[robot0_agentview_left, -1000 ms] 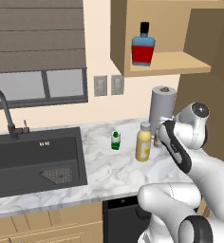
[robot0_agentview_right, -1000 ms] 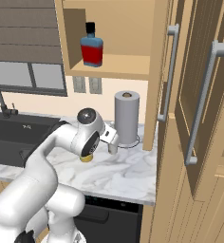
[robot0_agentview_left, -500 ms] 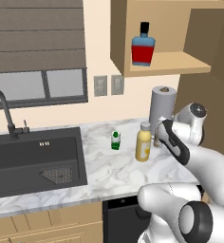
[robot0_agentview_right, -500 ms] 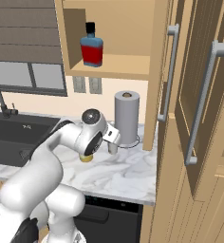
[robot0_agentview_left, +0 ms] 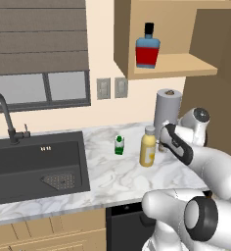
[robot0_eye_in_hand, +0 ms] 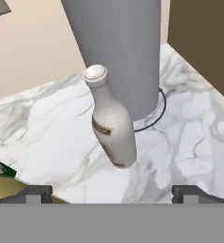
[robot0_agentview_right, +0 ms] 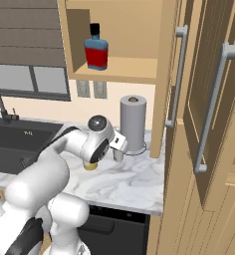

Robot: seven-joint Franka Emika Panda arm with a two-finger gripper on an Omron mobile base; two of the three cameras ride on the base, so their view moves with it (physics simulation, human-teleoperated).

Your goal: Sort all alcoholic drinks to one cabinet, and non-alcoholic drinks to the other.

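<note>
Swinging closer, open fingers [robot0_eye_in_hand: 112,192] line up on slim grey long-necked bottle [robot0_eye_in_hand: 112,124] near the table's back-right corner; rigid, slippery—grip its body.

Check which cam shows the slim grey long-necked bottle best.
Hand view: the grey bottle stands whole and unblocked in front of the paper towel roll. In the right base view just its lower body peeks out below the wrist; in the left base view just its lower part shows, right of the yellow bottle.

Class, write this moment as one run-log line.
tool: open, empty | facing: slim grey bottle, upright beside paper towel roll | blue bottle: on small cabinet's shelf
</note>
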